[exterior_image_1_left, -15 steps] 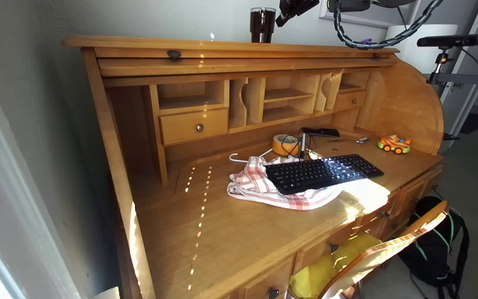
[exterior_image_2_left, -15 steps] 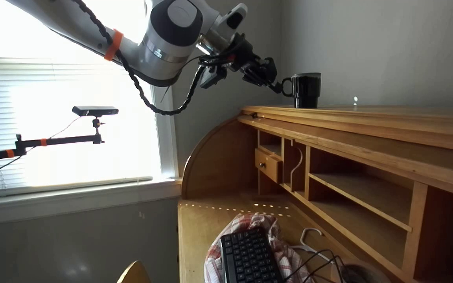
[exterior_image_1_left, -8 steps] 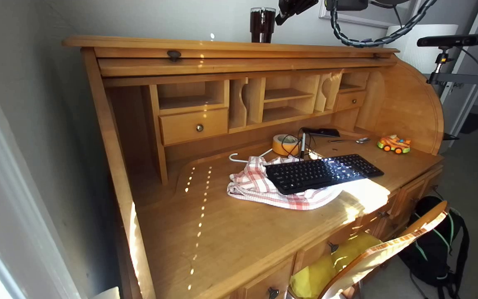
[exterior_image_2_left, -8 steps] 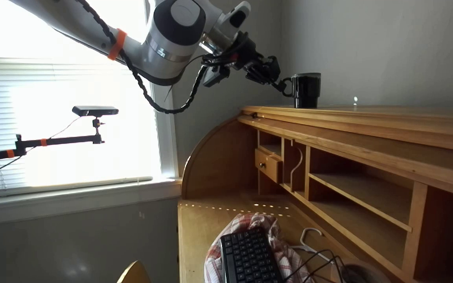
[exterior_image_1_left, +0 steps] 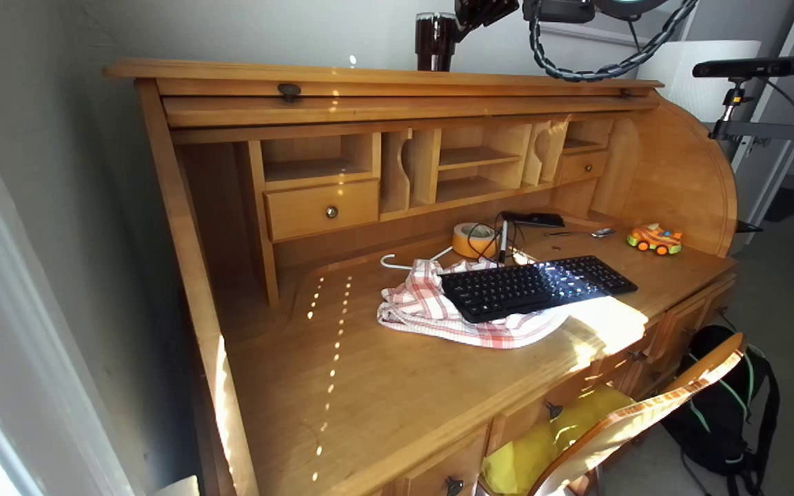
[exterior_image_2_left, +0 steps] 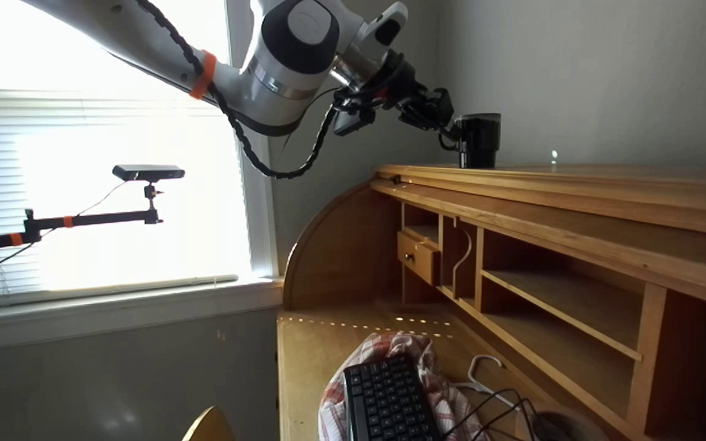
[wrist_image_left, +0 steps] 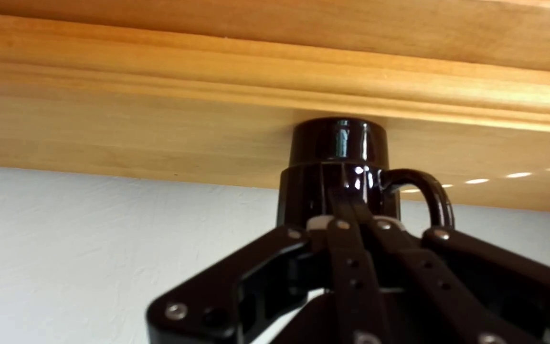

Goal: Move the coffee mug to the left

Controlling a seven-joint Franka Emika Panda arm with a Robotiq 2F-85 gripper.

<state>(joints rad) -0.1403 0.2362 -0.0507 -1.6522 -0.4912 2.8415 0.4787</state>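
The dark, nearly black coffee mug (exterior_image_1_left: 433,43) with a reddish-brown tint stands upright on top of the wooden desk hutch. It also shows in the other outside picture (exterior_image_2_left: 480,142), where its handle (exterior_image_2_left: 445,144) is partly covered by my fingertips. My gripper (exterior_image_2_left: 455,131) is at the mug's side, near the upper part. In the wrist view, which is upside down, the mug (wrist_image_left: 334,153) is straight ahead and its handle stands to the right. My gripper (wrist_image_left: 356,217) is shut with its fingers together and nothing between them. I cannot tell if the fingertips touch the mug.
The hutch top (exterior_image_1_left: 231,70) is a narrow ledge with a wall behind. Below on the desk lie a keyboard (exterior_image_1_left: 542,282), a checked cloth (exterior_image_1_left: 424,310), a tape roll (exterior_image_1_left: 473,242) and a toy car (exterior_image_1_left: 655,240). A camera on a bar (exterior_image_2_left: 148,173) stands near the window.
My gripper has moved toward the mug, and the gap between them in the exterior views has closed. The mug has not visibly moved.
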